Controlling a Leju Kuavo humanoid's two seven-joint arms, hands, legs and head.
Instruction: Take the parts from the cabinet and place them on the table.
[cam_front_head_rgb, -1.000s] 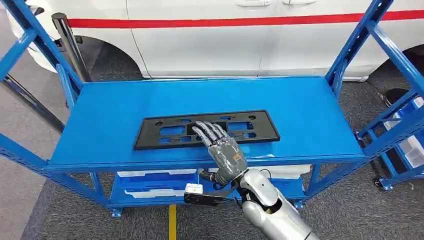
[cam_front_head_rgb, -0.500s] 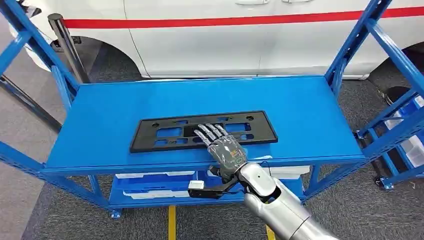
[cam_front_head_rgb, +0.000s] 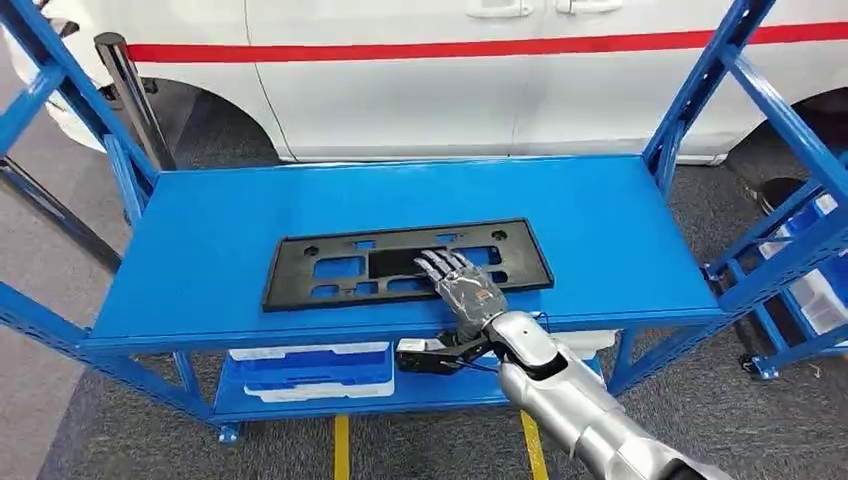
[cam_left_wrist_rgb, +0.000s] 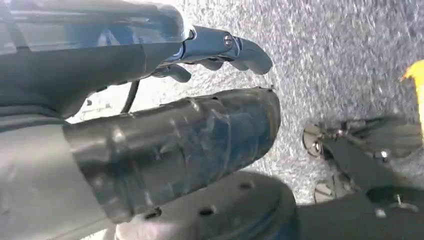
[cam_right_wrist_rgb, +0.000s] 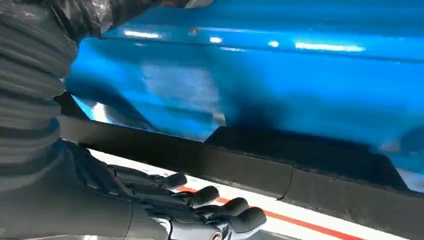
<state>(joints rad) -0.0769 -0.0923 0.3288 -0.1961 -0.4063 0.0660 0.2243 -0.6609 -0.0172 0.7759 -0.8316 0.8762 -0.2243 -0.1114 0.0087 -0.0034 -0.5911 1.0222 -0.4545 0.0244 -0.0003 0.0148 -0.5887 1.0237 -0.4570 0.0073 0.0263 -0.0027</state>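
So the nearest thing in the head view is the right arm, reaching up from below with the right hand held flat, fingers stretched and a little apart, above the near right part of the black licence-plate bracket. Nothing is clasped: the palm and fingers hover above the part, which lies flat on the blue top shelf close to the front edge, roughly centred. The right wrist view shows those fingers extended beside the bracket's dark edge, with no wrap around it.

The left hand hangs low over grey floor; its fingers look loosely curled, and whether they are closed I cannot tell.

Below the top shelf, white and blue trays sit on the lower shelf. Behind the rack stands a white vehicle with a red stripe.

As I judge it, the task is at its start: the part is not yet touched, gripped or lifted, and carrying it to a table remains.
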